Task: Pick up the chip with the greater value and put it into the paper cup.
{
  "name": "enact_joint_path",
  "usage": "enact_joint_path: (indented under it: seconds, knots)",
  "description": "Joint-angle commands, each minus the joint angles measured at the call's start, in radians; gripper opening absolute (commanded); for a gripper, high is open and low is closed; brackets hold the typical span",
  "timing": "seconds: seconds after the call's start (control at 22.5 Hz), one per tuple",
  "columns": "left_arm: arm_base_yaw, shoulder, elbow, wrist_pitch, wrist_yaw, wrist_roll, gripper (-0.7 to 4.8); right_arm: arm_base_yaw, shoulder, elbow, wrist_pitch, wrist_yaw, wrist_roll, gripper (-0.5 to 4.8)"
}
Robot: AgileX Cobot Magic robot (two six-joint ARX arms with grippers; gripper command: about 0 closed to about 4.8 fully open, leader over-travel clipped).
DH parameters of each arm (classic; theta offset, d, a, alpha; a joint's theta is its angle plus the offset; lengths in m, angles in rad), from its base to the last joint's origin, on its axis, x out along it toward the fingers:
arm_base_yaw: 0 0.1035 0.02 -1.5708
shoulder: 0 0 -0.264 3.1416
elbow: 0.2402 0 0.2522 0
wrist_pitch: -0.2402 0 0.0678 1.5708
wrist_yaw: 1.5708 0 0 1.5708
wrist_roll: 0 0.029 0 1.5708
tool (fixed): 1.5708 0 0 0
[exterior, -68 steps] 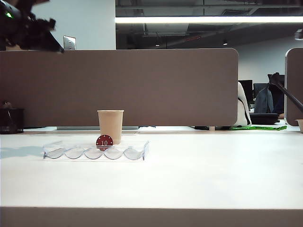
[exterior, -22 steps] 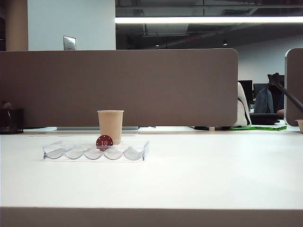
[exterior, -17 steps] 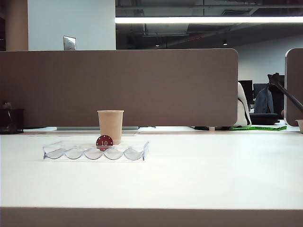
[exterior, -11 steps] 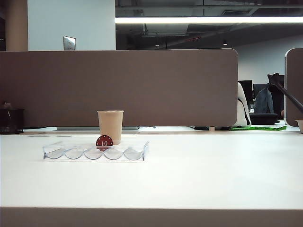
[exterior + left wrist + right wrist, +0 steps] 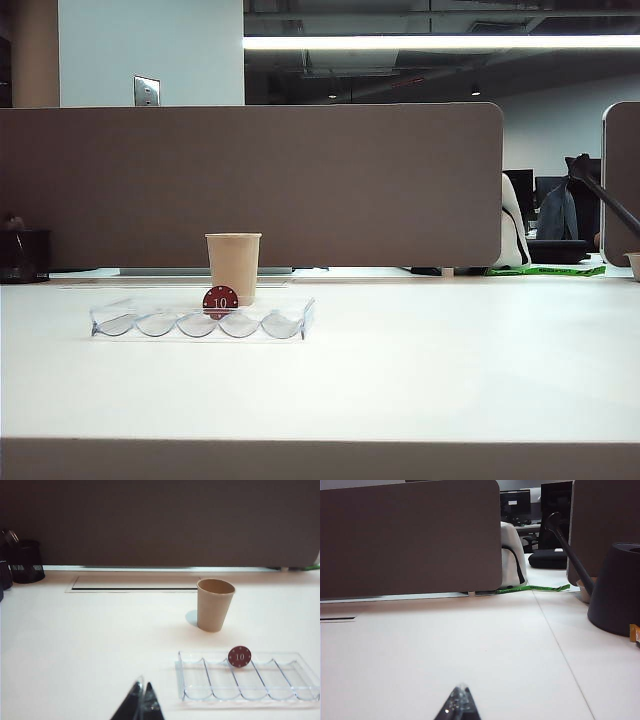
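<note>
Green chip marked "20": seen in no view. Paper cup [image 5: 233, 267] [image 5: 215, 604]: upright on white table [image 5: 420, 370], just behind clear scalloped tray [image 5: 200, 318] [image 5: 247, 676]. Red chip marked "10" [image 5: 220, 301] [image 5: 239, 656]: on edge in tray's middle slot. Left gripper [image 5: 142, 704]: fingertips pressed together, empty, well above table, drawn back from tray. Right gripper [image 5: 458, 703]: tips together, empty, over bare table.
</note>
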State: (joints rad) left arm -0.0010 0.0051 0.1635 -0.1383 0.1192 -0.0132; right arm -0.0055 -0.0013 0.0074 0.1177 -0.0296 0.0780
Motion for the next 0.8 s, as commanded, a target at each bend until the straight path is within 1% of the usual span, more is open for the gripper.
enact_joint_path:
  seconds: [0.04, 0.13, 0.22, 0.31, 0.58, 0.8]
  knots:
    - [-0.001, 0.0, -0.01, 0.074, 0.0, -0.006, -0.06, 0.0, -0.001, -0.001, 0.022, 0.0, 0.0, -0.05]
    - [-0.001, 0.0, -0.01, 0.073, -0.002, -0.007, -0.05, 0.0, -0.001, -0.001, 0.022, 0.0, 0.0, -0.05]
    - [-0.002, 0.0, -0.016, 0.074, 0.0, -0.029, -0.05, 0.0, -0.001, -0.001, 0.027, -0.046, 0.0, -0.05]
    - [-0.002, 0.0, -0.035, 0.077, -0.003, -0.029, -0.05, 0.0, -0.001, -0.002, 0.052, -0.075, -0.001, -0.06]
    - [-0.002, 0.0, -0.05, 0.097, -0.004, -0.029, -0.05, 0.0, -0.001, -0.002, 0.069, -0.079, -0.027, -0.06]
    - [-0.002, 0.0, -0.086, 0.148, -0.003, -0.048, -0.05, 0.006, -0.001, -0.002, 0.061, -0.124, -0.031, -0.06]
